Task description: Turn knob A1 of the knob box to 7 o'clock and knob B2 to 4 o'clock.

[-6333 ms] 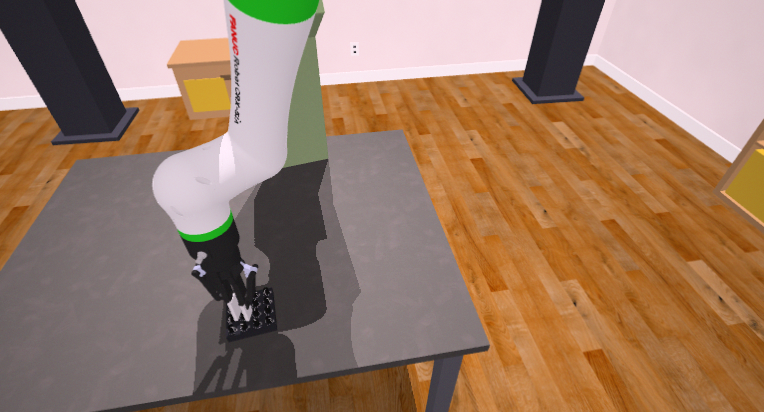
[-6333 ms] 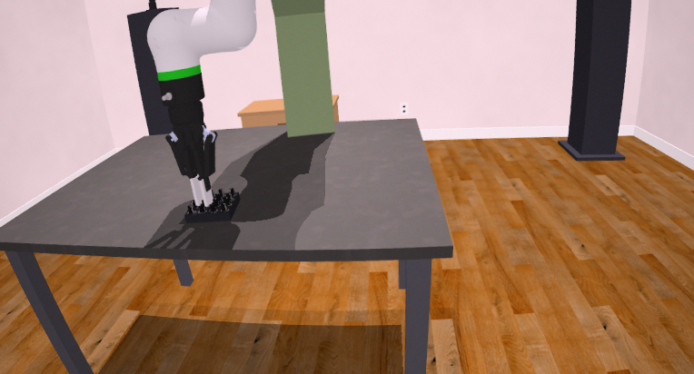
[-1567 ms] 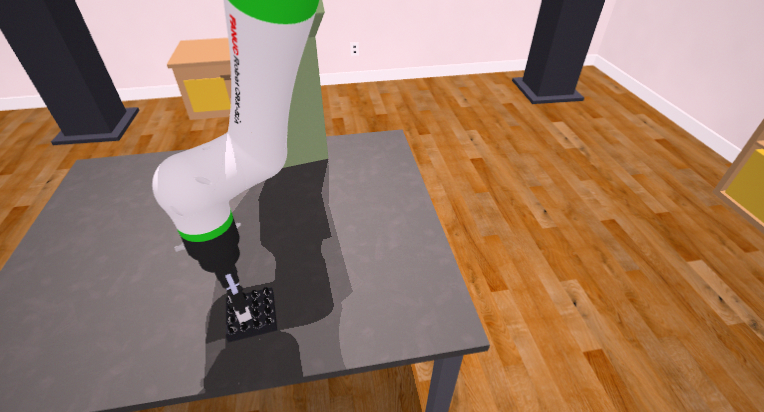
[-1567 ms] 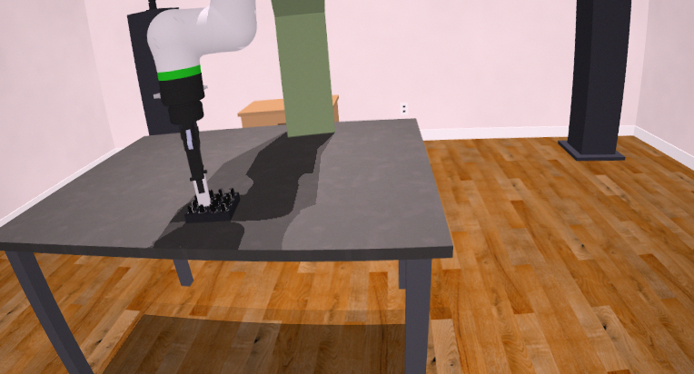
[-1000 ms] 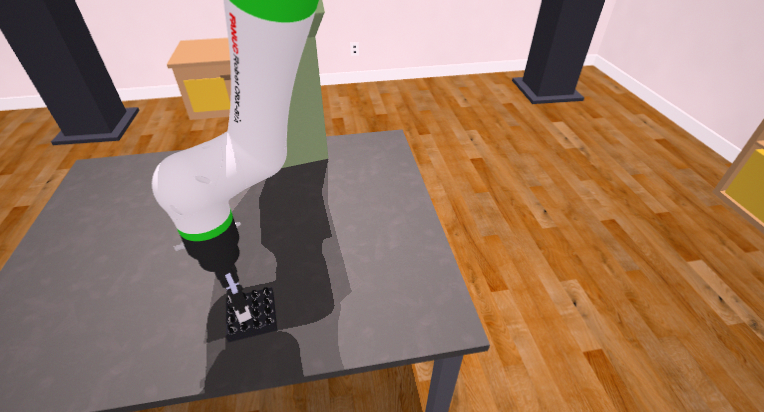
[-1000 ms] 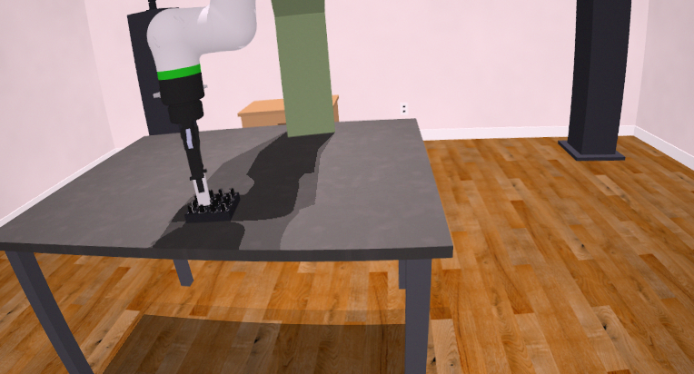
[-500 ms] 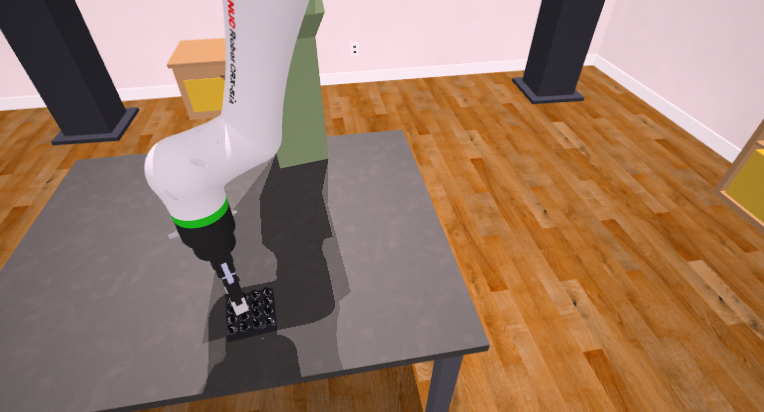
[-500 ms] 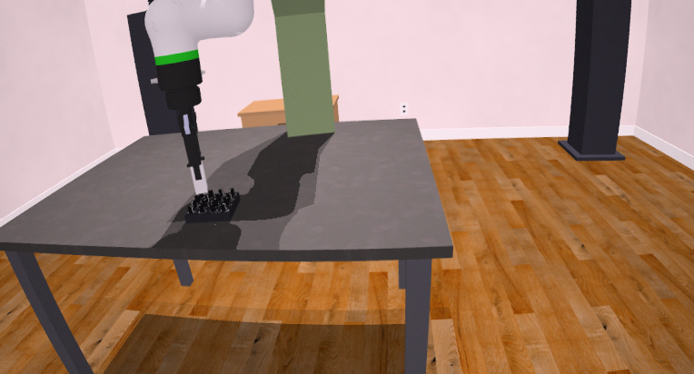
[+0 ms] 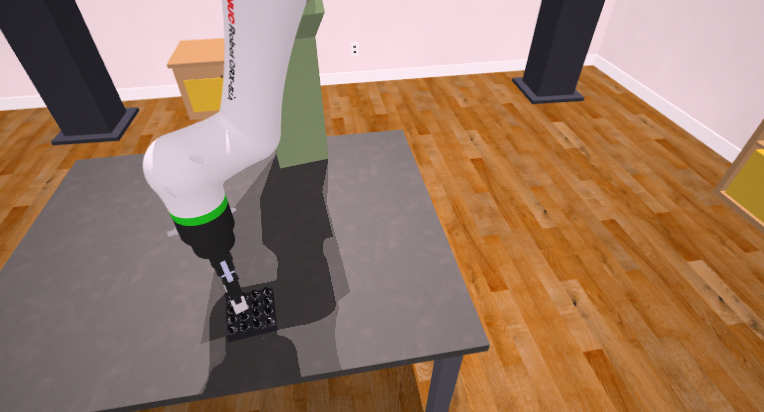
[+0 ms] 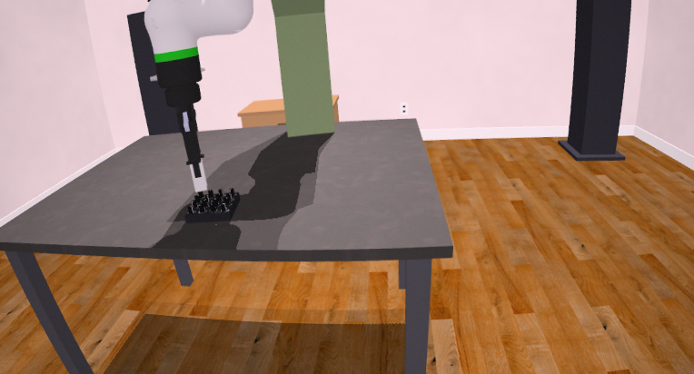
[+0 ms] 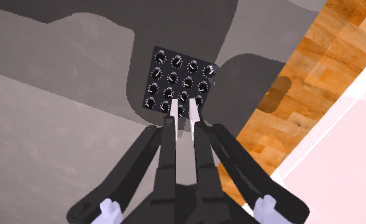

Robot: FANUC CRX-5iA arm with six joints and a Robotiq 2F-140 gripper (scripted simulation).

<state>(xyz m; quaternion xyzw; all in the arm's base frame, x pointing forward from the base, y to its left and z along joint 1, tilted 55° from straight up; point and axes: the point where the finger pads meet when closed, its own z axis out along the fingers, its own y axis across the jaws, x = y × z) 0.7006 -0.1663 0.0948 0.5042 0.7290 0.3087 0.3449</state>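
Black knob box (image 9: 252, 335) (image 10: 208, 217) (image 11: 181, 75) w/ 4x4 black knobs, white marks.

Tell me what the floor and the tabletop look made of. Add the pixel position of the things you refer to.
The floor (image 9: 534, 259) (image 10: 534, 235) (image 11: 271, 112) looks like satin-finished wood, with grained planks and dark knots. The tabletop (image 9: 384, 195) (image 10: 369, 177) (image 11: 59, 130) is matte, mottled grey, perhaps stone or laminate.

Robot workroom, seemingly; robot arm (image 9: 251, 51) (image 10: 177, 20), table (image 9: 384, 222) (image 10: 369, 187), wood floor (image 9: 534, 249) (image 10: 534, 250) (image 11: 284, 120).

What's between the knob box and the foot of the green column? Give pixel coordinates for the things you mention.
Grey table top (image 9: 374, 195) (image 10: 369, 177) (image 11: 29, 55), partly under dark shadow, lies between the knob box (image 9: 249, 319) (image 10: 208, 217) (image 11: 180, 71) and green column (image 9: 302, 110) (image 10: 305, 75), as the top view shows.
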